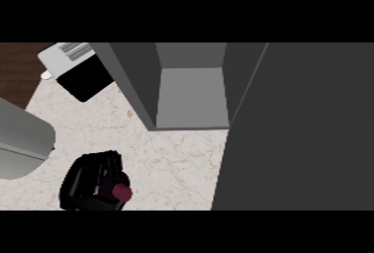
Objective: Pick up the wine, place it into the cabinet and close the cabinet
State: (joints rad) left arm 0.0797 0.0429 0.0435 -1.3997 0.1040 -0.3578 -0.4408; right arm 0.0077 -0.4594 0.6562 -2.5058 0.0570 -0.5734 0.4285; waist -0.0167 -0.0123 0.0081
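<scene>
Low on the left of the head view, my left hand [91,184] is over the pale marble counter [175,158]. Its fingers are curled round the wine bottle [122,192]. Only the dark red rounded top and part of the dark purple body of the bottle show beside the palm; the rest is hidden by the hand. The grey cabinet [191,94] stands up and to the right of the hand. It is open and I see its lighter inner floor and walls. Its dark grey door [300,128] fills the right side. My right hand does not show.
A white and black appliance [76,69] lies at the counter's far left corner. A large grey rounded body [22,141] stands at the left edge, close to my hand. Dark wood [18,64] lies beyond the counter's edge at the top left.
</scene>
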